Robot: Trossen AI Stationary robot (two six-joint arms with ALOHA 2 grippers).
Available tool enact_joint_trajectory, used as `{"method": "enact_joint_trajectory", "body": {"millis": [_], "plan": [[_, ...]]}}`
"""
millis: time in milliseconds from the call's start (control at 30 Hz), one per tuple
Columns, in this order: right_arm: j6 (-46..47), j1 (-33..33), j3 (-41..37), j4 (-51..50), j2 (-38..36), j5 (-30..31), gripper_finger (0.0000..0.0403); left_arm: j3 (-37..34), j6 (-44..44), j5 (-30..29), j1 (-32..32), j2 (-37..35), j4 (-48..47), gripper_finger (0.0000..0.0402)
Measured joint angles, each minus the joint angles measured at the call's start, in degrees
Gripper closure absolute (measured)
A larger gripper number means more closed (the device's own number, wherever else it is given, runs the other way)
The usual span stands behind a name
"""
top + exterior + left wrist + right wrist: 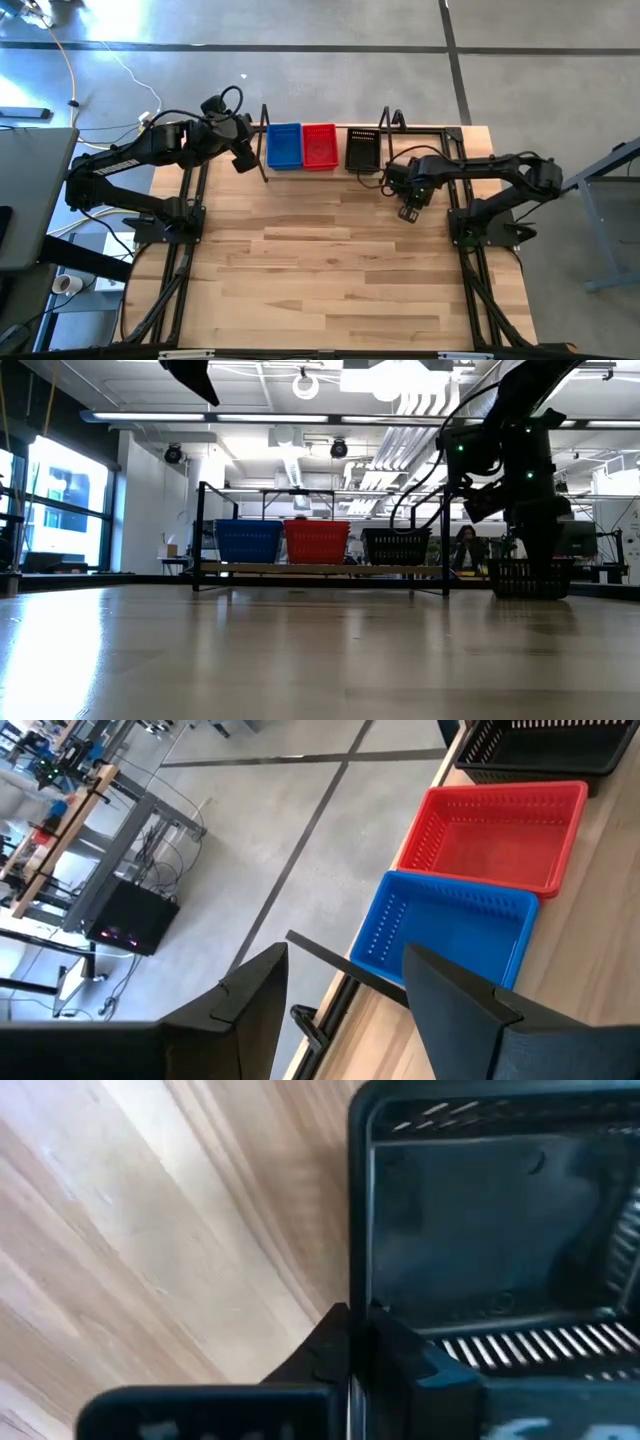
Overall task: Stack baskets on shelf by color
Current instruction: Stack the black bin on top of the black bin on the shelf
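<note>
Black perforated plastic basket (530, 577) sits on the slatted wooden tabletop (330, 270), right of the light-wood shelf (320, 568); right gripper (365, 1345) pinches its wall. One-wall grip: judged it could tilt, slip or snag the wire upright. Left gripper (345, 995) hovers agape by the blue basket (284, 146).

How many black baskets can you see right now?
2. One black perforated plastic basket sits on the light-wood shelf beside the red basket; another black basket rests on the table in the right hand. Nested ones may be hidden.
</note>
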Motion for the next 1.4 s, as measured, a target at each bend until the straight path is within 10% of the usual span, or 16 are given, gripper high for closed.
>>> {"method": "enact_joint_trajectory", "body": {"millis": [567, 833, 1400], "plan": [[19.01, 7.35, 12.56, -13.29, -7.16, 3.28, 0.0402, 0.00, -0.16, 0.15, 0.00, -0.02, -0.31, 0.0213], [30.55, 11.90, 22.20, -24.68, -8.81, 13.82, 0.0402, 0.00, -0.02, 0.18, 0.00, -0.02, -0.28, 0.0213], [4.87, 7.89, 37.29, -15.08, -8.81, 33.65, 0.0403, 0.00, -1.37, 0.24, 0.00, -0.02, -0.27, 0.0213]]}}
